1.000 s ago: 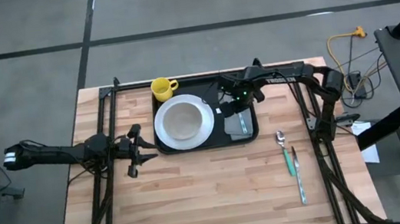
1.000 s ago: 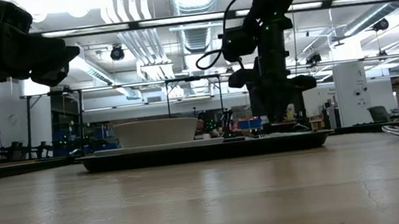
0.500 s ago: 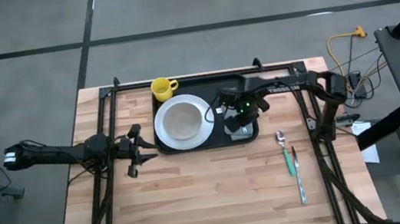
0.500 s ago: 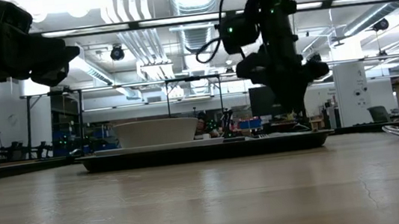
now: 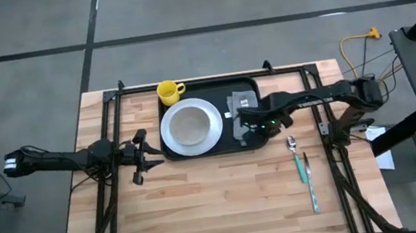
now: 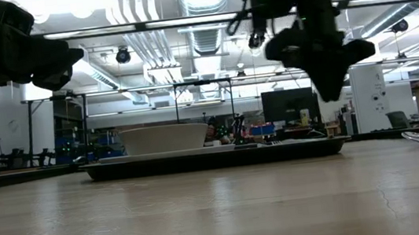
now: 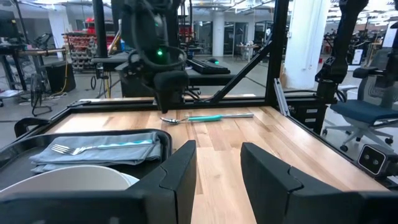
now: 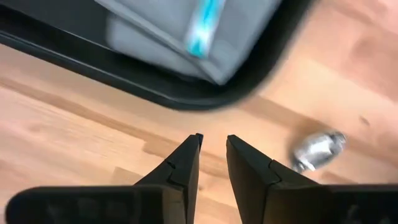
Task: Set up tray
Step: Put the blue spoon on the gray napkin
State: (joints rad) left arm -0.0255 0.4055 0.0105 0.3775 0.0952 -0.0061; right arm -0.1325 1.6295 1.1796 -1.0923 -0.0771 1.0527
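The black tray (image 5: 217, 152) lies at the table's far middle. On it are a white plate with a bowl (image 5: 191, 127), a yellow mug (image 5: 168, 92) and a grey folded napkin (image 5: 242, 102). A teal-handled fork (image 7: 81, 148) lies on the napkin. My right gripper (image 5: 242, 132) moves over bare wood just off the tray's near right corner (image 8: 186, 93), its fingers a little apart and empty. A spoon's bowl (image 8: 317, 149) lies close by. My left gripper (image 5: 139, 156) waits open and empty left of the tray.
A teal-handled spoon (image 5: 293, 144) and a knife (image 5: 312, 190) lie on the wood right of the tray, toward the near edge. Black frame rails run along the table's left, right and far sides. Bare wood fills the near half.
My right gripper has risen from the napkin on the tray and gone toward the table's near edge, still moving above the wood beside the tray's near right corner. The fork stays on the napkin.
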